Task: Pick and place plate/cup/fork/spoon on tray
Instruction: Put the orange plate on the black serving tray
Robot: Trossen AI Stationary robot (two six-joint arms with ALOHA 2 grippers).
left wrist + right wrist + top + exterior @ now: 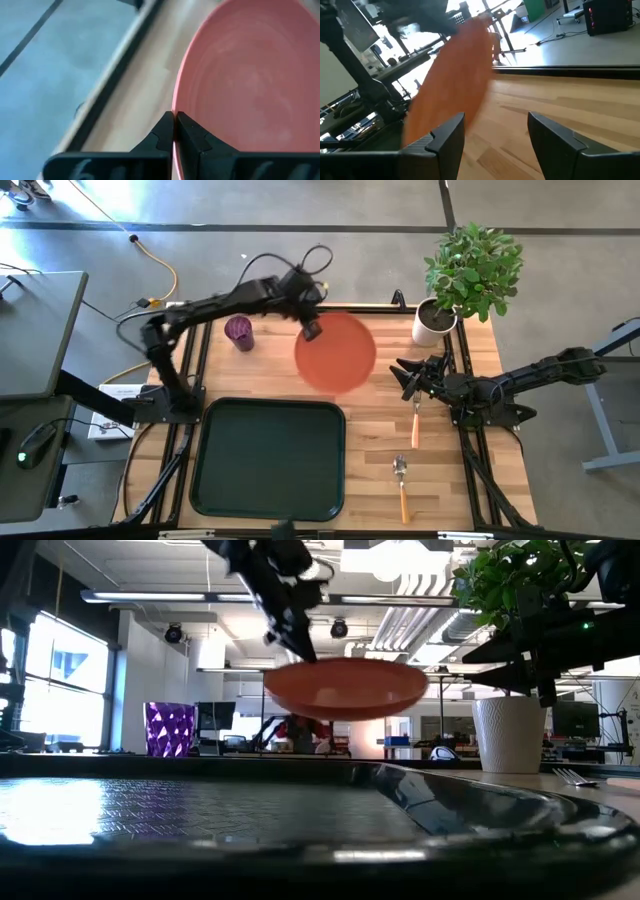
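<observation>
My left gripper [311, 330] is shut on the orange-red plate [336, 352], which hangs above the table beyond the tray's far right corner; the plate also shows in the low view [345, 688]. The dark tray [268, 457] lies at the near middle. The purple cup [239, 333] stands at the far left. The fork [415, 421] lies right of the plate, its tines toward my right gripper [404, 377], which is open and empty. The spoon [402, 483] lies near the front edge. My left gripper pinches the plate's rim [175, 131] between its two fingers, at the plate's far left edge. The fingers slant down from the far left side. The plate is lifted clear of the table and sits nearly level in the low view.
A white plant pot [433, 322] with a green plant [473, 268] stands at the table's far right corner. The black frame rails [470, 442] run along the table's sides.
</observation>
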